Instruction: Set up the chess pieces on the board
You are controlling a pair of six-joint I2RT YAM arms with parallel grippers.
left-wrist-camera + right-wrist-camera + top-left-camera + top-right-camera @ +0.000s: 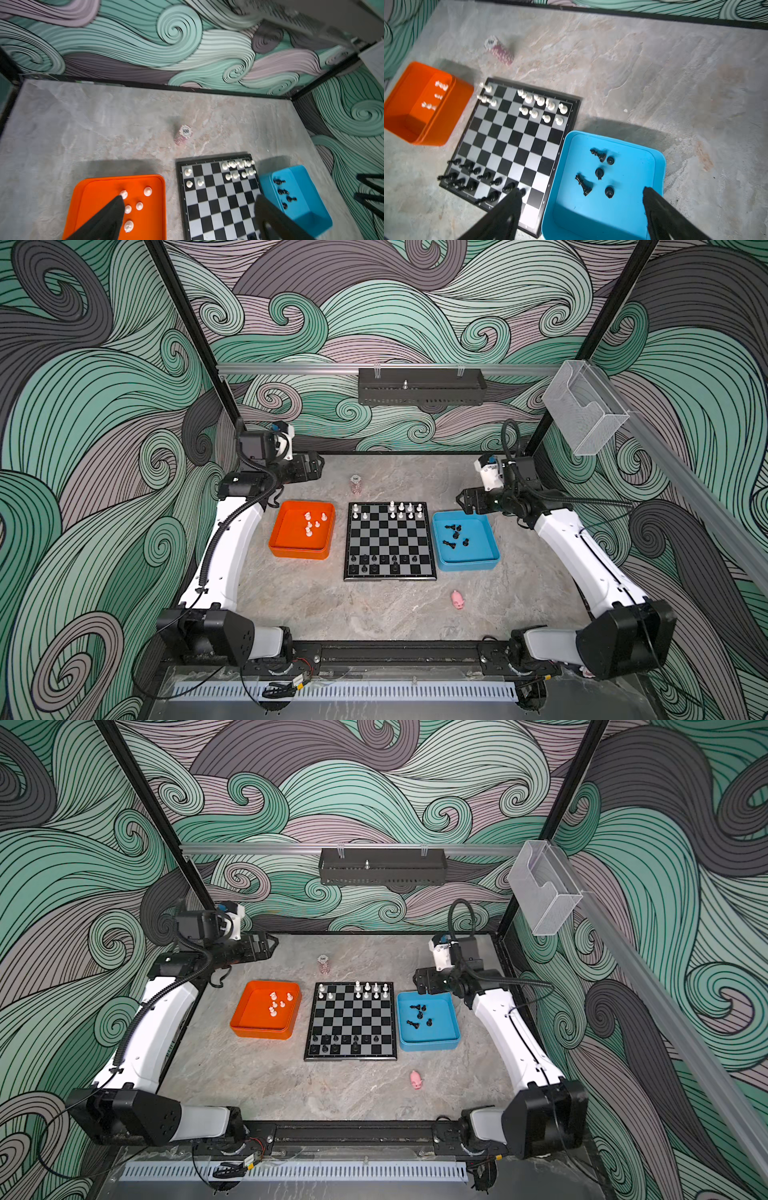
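The board (390, 540) lies in the middle of the table. Several white chess pieces (401, 510) stand on its two far rows and several black ones (374, 564) on its two near rows. More white pieces (311, 523) lie in the orange tray (276, 541), more black ones (599, 172) in the blue tray (469, 565). My left gripper (318, 464) hovers open behind the orange tray, nothing between its fingers (116, 209). My right gripper (461, 502) hangs open over the blue tray's far edge, and in the right wrist view the right gripper (581, 189) is empty.
A small pinkish stack of chips (355, 484) stands behind the board. A pink pig figurine (457, 600) lies on the table in front of the blue tray. The trays flank the board closely on both sides.
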